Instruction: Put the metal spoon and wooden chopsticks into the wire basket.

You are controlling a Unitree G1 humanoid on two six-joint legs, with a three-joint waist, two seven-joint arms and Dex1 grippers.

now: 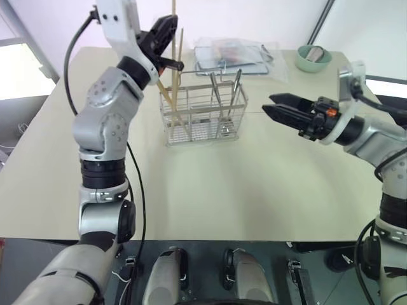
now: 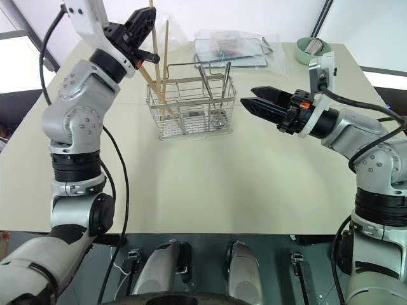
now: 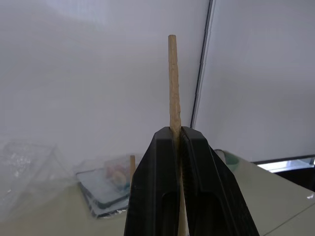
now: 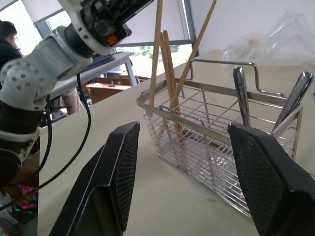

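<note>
On the pale desk (image 1: 210, 190), the wire basket (image 1: 202, 114) stands upright near the far centre, with its loop handle raised along the back. Several wooden chopsticks (image 4: 170, 78) lean in the basket's left-hand compartment, their upper ends projecting well above the rim. Two metal utensils stand in the right-hand compartment; the metal spoon (image 1: 236, 89) leans there with its handle up. The left pincer (image 1: 166, 39) is raised above the left end of the basket and is clenched on a single chopstick (image 3: 173, 83), which runs between the two black fingers (image 3: 152, 187) and extends past their tips; its lower part reaches down toward the basket. The right pincer (image 2: 254, 105) hangs level just beside the right end of the basket, released, with its fingers spread wide and nothing between them. Behind the basket lies a flat tray (image 1: 232, 56) wrapped in clear plastic, and a pale green bowl (image 1: 313, 58) sits at the far right of the desk.
</note>
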